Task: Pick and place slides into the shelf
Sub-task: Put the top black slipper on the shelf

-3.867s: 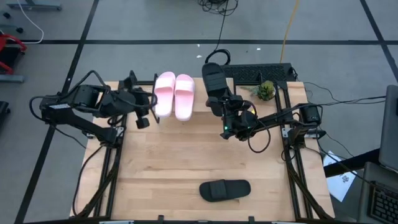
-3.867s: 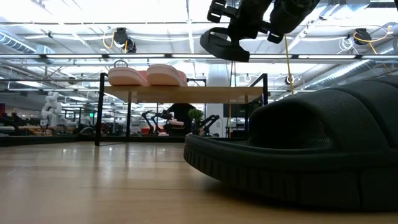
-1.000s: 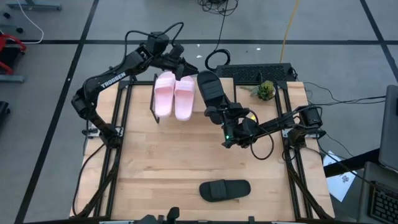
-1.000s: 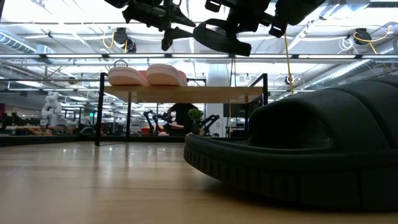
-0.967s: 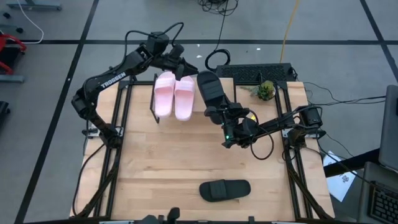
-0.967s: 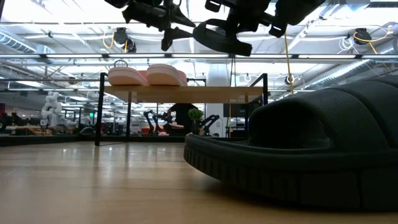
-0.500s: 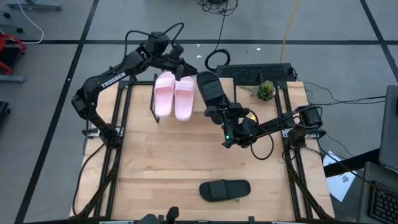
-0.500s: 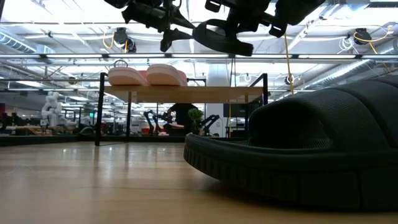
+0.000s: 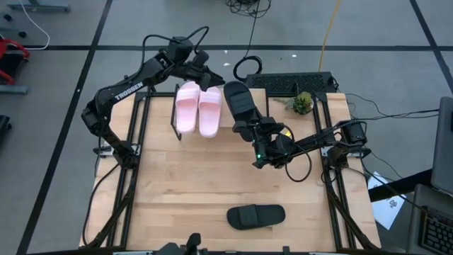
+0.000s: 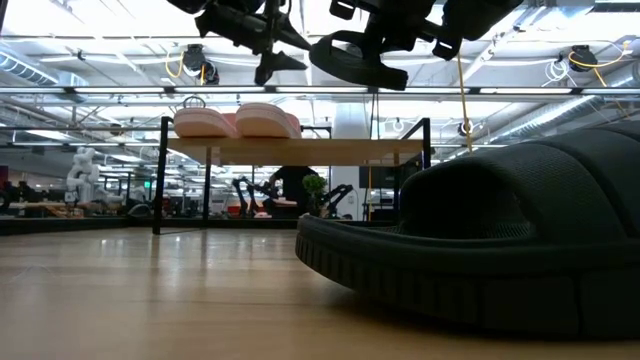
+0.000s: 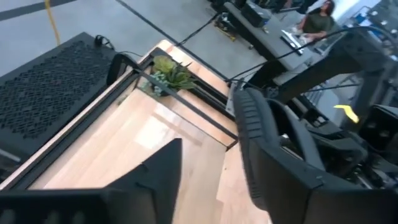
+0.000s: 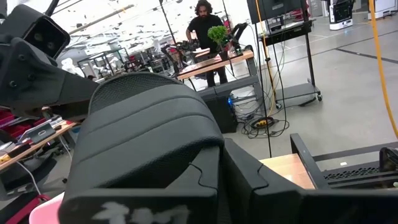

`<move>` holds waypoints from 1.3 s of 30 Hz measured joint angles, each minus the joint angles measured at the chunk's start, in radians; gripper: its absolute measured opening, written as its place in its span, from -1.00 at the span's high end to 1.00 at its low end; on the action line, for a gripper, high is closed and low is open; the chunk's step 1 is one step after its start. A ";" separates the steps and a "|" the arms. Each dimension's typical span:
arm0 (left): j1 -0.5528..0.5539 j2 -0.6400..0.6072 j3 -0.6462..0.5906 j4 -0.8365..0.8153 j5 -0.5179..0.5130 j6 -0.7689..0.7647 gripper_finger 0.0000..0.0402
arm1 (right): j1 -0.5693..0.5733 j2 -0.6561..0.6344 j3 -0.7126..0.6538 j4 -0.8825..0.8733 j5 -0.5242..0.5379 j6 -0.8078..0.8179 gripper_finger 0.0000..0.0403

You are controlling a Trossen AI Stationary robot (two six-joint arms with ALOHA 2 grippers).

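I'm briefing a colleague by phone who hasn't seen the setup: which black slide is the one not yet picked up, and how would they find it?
Start at the large wooden table; the shelf with the pink slides sits at its far edge. The loose black slide lies alone near the front edge, sideways. Its twin hangs by the shelf in the right hand.

black slide (image 12: 149, 130) between dark fingers (image 12: 249, 180), person (image 12: 204, 31) behind

pink slides (image 9: 199, 108): smooth, soft-looking foam or rubber, matt
held black slide (image 9: 241, 103): matt, finely textured strap
black slide on table (image 9: 255, 216): matt, fine pebbled grain seen close in the low view
shelf (image 10: 300, 150): light wood plank, thin black metal legs
table (image 9: 212, 177): pale wood boards, slight sheen
arms: dark, matt
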 joint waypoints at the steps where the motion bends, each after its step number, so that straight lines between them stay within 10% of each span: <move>1: 0.000 0.000 0.000 -0.006 -0.006 0.000 -0.02 | 0.001 0.000 0.000 0.000 0.000 0.000 1.00; 13: -0.006 0.000 0.000 -0.009 -0.089 -0.045 -0.78 | 0.006 0.000 0.000 0.000 0.000 -0.007 1.00; 39: -0.085 0.000 0.000 0.061 -0.048 -0.070 -0.83 | 0.006 0.000 0.000 0.000 0.000 0.008 1.00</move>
